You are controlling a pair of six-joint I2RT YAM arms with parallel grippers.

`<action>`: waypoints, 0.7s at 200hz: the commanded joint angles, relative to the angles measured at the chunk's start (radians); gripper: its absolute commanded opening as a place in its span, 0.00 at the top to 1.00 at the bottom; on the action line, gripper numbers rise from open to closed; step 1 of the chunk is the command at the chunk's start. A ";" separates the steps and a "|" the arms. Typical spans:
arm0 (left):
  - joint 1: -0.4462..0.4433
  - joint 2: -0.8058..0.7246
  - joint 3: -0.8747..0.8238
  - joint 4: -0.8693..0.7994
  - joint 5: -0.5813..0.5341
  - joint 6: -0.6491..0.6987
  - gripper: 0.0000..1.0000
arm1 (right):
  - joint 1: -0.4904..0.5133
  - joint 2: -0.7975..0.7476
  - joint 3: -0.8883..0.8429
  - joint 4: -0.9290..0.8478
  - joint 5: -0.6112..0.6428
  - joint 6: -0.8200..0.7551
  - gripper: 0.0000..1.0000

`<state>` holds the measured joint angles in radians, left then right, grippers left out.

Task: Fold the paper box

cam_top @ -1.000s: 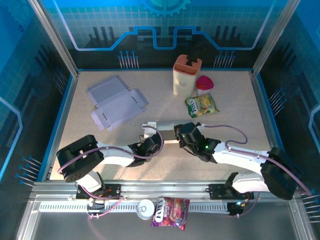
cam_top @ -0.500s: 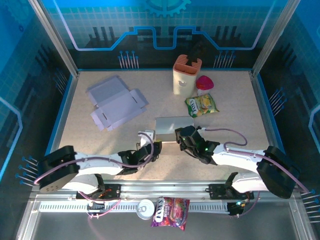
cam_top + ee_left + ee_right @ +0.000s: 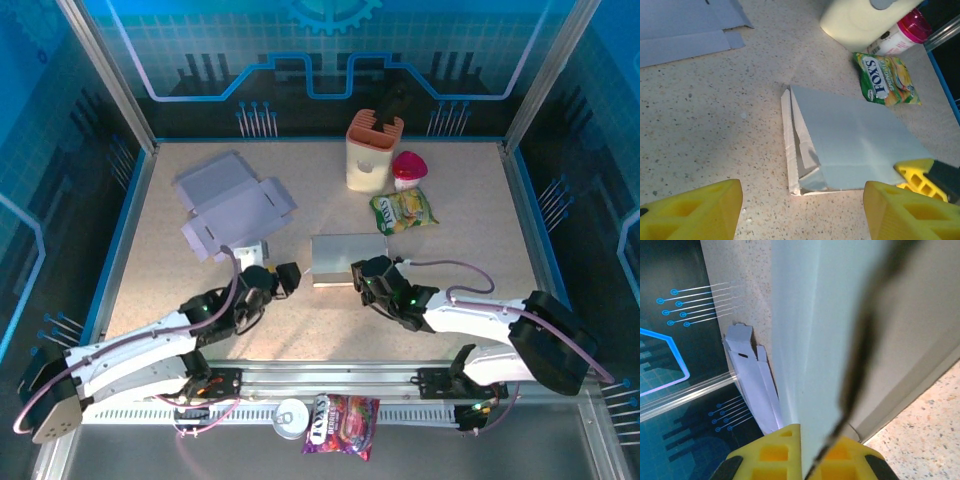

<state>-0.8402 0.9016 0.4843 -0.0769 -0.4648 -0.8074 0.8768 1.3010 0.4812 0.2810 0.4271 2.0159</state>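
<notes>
Folded paper box (image 3: 348, 260): lies flat near the middle of the tabletop, slightly toward the near edge, with its left end gaping open.
Right gripper (image 3: 362, 276): jaws pinched together on the box's near right corner.
Left gripper (image 3: 288, 279): fingers spread apart, holding nothing, just left of the box and not touching it.
Unfolded box blank (image 3: 232, 205): flat, toward the far left corner.
Fox's candy bag (image 3: 404, 210): just beyond the box.
</notes>
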 commanded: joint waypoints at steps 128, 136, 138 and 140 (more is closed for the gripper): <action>0.213 0.608 0.224 0.226 0.445 0.113 0.52 | 0.010 0.034 -0.049 0.044 -0.025 -0.027 1.00; 0.214 0.626 0.225 0.240 0.451 0.117 0.54 | 0.011 0.033 -0.048 0.043 -0.024 -0.029 1.00; 0.215 0.630 0.225 0.244 0.452 0.116 0.55 | 0.010 0.032 -0.048 0.042 -0.024 -0.029 1.00; 0.215 0.634 0.225 0.248 0.455 0.117 0.55 | 0.011 0.032 -0.049 0.041 -0.024 -0.030 1.00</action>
<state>-0.6392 1.4914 0.6788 0.1093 -0.0540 -0.7246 0.8780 1.3247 0.4484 0.3309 0.4068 2.0079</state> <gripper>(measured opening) 0.476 0.041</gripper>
